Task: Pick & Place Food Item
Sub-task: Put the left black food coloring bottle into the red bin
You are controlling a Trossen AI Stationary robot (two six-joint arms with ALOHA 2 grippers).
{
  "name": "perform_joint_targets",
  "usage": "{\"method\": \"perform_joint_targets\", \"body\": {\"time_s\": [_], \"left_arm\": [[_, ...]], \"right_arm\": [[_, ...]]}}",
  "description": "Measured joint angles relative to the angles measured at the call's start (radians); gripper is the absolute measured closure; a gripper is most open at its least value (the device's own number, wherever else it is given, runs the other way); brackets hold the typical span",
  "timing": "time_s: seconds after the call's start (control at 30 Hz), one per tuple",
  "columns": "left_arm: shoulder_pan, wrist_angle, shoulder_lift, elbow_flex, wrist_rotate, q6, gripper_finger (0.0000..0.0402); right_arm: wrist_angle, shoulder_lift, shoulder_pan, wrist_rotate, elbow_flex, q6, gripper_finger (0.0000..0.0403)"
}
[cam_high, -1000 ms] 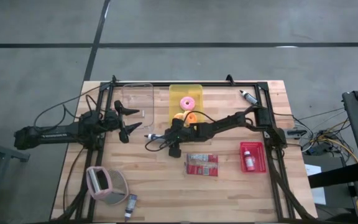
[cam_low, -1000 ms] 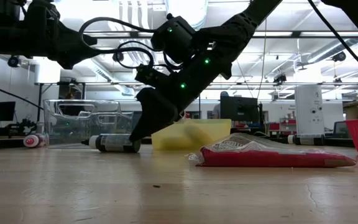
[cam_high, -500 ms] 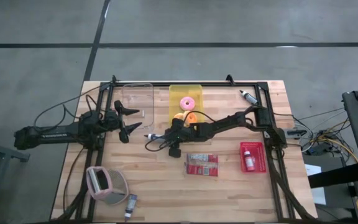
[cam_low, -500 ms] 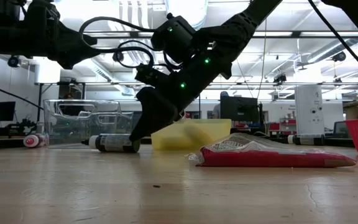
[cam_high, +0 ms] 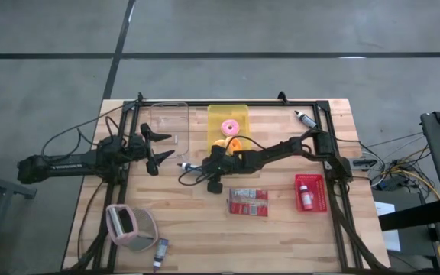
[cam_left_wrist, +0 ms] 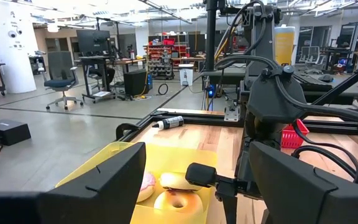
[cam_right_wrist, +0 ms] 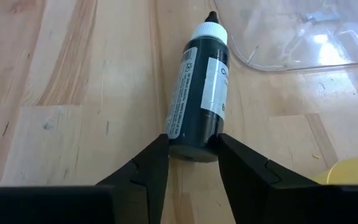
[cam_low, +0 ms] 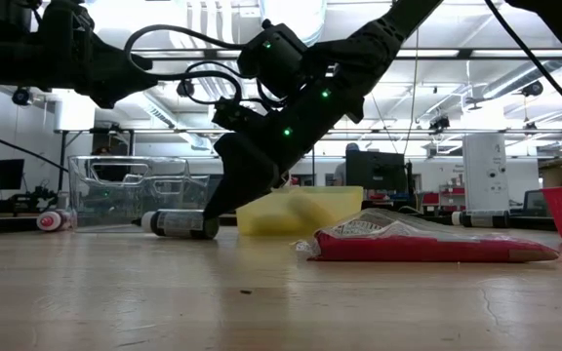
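My right gripper (cam_right_wrist: 190, 155) is down at the table (cam_high: 281, 229), its two fingers (cam_right_wrist: 145, 168) pressed against the base of a small dark bottle (cam_right_wrist: 199, 106) that lies on its side, so I am clamped on the bottle's bottom end; its white cap points away from me toward the clear plastic container (cam_high: 169, 122), whose corner sits just beyond the cap; the yellow tray (cam_high: 228, 113) is just beside my wrist, and the food is in it: a pink donut (cam_high: 231, 127), an orange donut (cam_high: 230, 143) and a tan bun, none of which I touch; in front of my arm lies a flat red packet (cam_high: 247, 202), and off to the right a red basket (cam_high: 308, 191); my left gripper (cam_high: 155, 149) hovers beside the clear container with its fingers spread wide apart and holding nothing, facing across to my right gripper.
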Motion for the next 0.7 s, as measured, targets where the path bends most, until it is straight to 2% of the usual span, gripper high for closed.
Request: {"method": "perform_joint_targets", "body": {"time_s": [0.43,0.7], "left_arm": [[0.000,0.000,0.000,0.000,0.000,0.000,0.0110],[0.000,0.000,0.000,0.000,0.000,0.000,0.0111]], "right_arm": [[-0.143,-0.012,0.021,-0.009,-0.003,0.078,0.0278],[-0.122,-0.054,0.047,0.022,0.000,0.065,0.0278]]}}
